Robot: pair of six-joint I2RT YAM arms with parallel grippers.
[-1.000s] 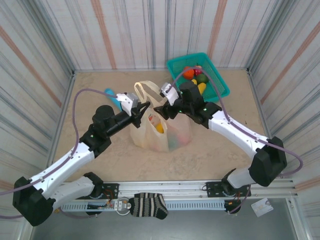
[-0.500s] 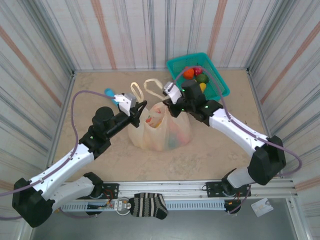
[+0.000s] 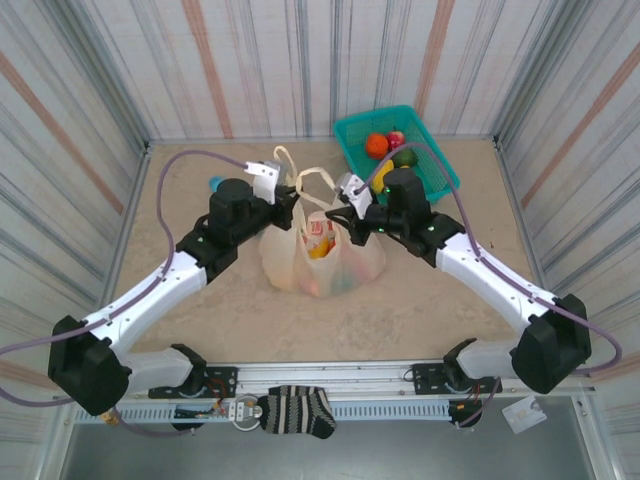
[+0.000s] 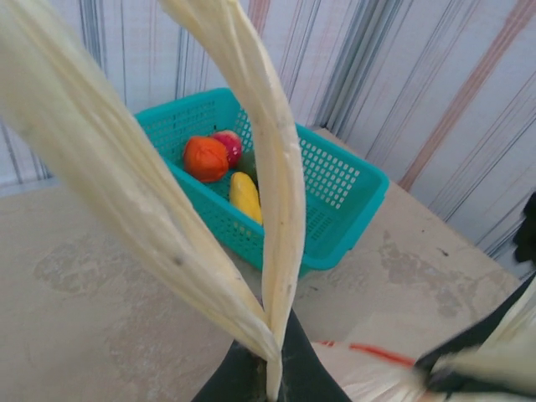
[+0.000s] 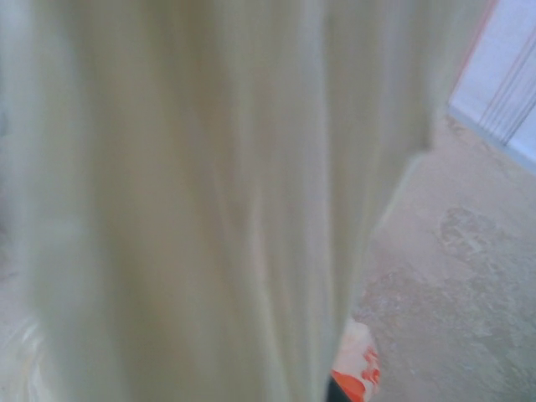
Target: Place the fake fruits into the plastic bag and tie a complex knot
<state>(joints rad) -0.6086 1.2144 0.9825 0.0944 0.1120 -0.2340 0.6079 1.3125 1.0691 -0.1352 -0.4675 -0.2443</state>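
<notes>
Cream bag sat mid-counter holding fruits, with more in the far-right basket. My left hand pinched one handle shut. Film hid the right hand's view, but its grip was closed on the bag. I judged the film thin, limp and slippery, best held low on the handles.

Basket behind plastic bag

Corrugated walls striped grey and rust, sandy beige tabletop, aluminium rail along near edge, even light
</notes>
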